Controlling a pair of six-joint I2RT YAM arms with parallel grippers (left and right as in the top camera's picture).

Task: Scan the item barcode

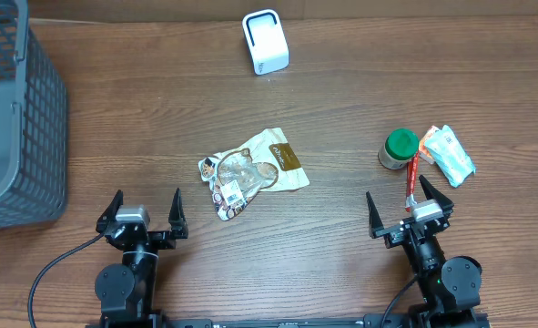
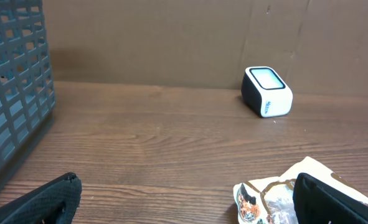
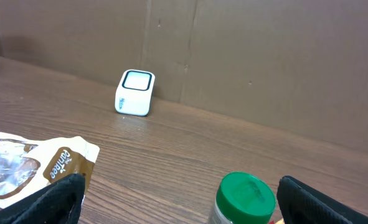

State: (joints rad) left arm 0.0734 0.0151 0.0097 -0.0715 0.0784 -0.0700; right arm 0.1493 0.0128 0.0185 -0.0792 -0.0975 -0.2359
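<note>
Snack pouch [image 1: 253,171], crinkled, part clear film and part brown with pale lettering on its brown end, lies flat near the middle of the tabletop [image 1: 159,109], a little toward the near edge. It slants from near-left to far-right. A white barcode label [image 1: 231,195] faces up at its near-left end.

The pouch sits between the two arms, apart from both and closer to the left one. The left gripper [image 1: 147,200] stands at the near edge, just left of and in front of the pouch. Its black fingers are spread wide and grasp nothing, and in the left wrist view one of them overlaps the pouch's corner. The right gripper [image 1: 400,199], also at the near edge and further right, is likewise fully released and touches nothing.

The white, box-shaped scanner [image 1: 265,42], its dark-rimmed window facing up, stands at the far edge of the tabletop. It is a little right of centre and well apart from the pouch.

Toward the right edge, a jar with a green lid [image 1: 399,148] stands upright ahead of the right gripper. A red stick sachet [image 1: 413,173] lies just beside the jar, its near end reaching to between the right gripper's fingers. A teal-and-white packet [image 1: 451,155] rests at the sachet's far end.

A grey mesh basket [image 1: 14,118] fills the far-left corner. Only part of its inside is in view, so what it holds cannot be told.
</note>
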